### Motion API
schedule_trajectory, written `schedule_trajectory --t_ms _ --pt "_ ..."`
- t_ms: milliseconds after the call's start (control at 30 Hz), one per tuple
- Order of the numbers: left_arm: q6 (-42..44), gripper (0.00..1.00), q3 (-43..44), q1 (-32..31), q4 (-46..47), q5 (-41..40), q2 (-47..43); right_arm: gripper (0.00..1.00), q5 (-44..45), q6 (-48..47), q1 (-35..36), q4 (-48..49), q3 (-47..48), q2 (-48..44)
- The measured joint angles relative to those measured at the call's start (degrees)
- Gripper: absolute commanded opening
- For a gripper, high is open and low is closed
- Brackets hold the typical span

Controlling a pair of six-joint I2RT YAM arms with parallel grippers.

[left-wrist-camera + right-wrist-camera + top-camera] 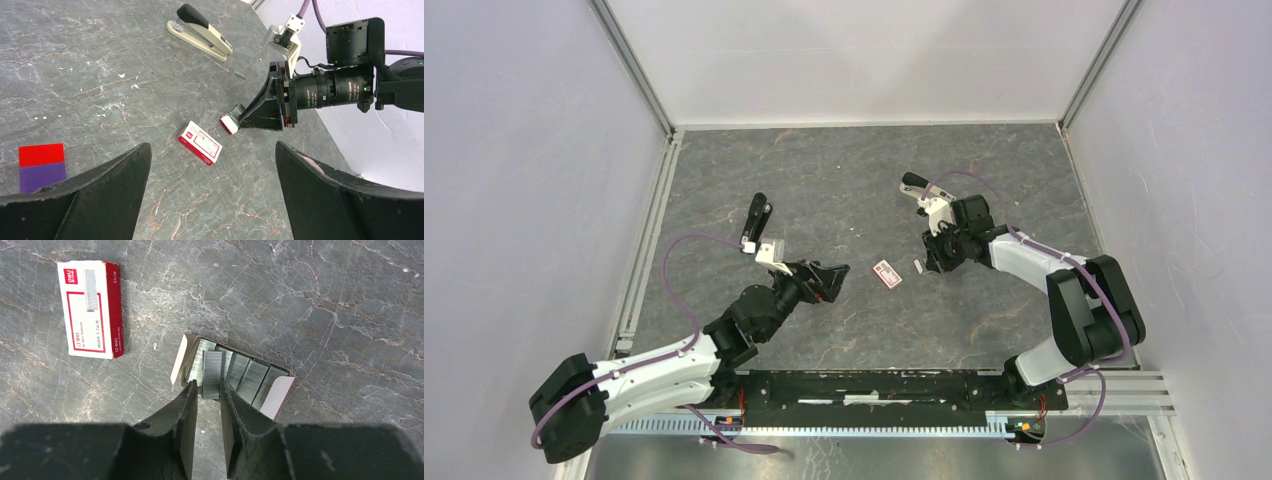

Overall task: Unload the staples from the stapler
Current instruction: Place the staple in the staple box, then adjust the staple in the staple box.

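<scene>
stapler point(916, 188) at 12 o'clock of the open white tray point(179, 357) in the top view, staples point(212, 371) in that tray, right gripper point(209, 390) narrowly parted around them, grasp cannot be told, left gripper point(832, 280) spread wide, empty, red-and-white box point(886, 273) at tray's 9 o'clock

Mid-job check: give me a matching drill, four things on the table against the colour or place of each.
1 stapler
2 staples strip
3 little box
4 block

A half red, half purple
B between the right gripper's fingers, over an open tray
C red and white, lying flat
D beige base, black top

Pairs: 1-D, 2-B, 3-C, 4-A
</scene>
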Motion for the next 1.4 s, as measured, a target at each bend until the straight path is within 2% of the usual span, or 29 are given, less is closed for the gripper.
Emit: schedule_trajectory --t_ms 1067,1400 --pt "0.0 0.99 -0.8 0.0 0.0 0.0 -0.6 0.29 -1.3 0.6 0.3 0.9 0.0 -2.2" --pt "0.0 0.99 -0.9 0.0 -0.1 0.0 -1.5 0.25 -1.3 0.6 0.3 0.9 0.0 -2.1"
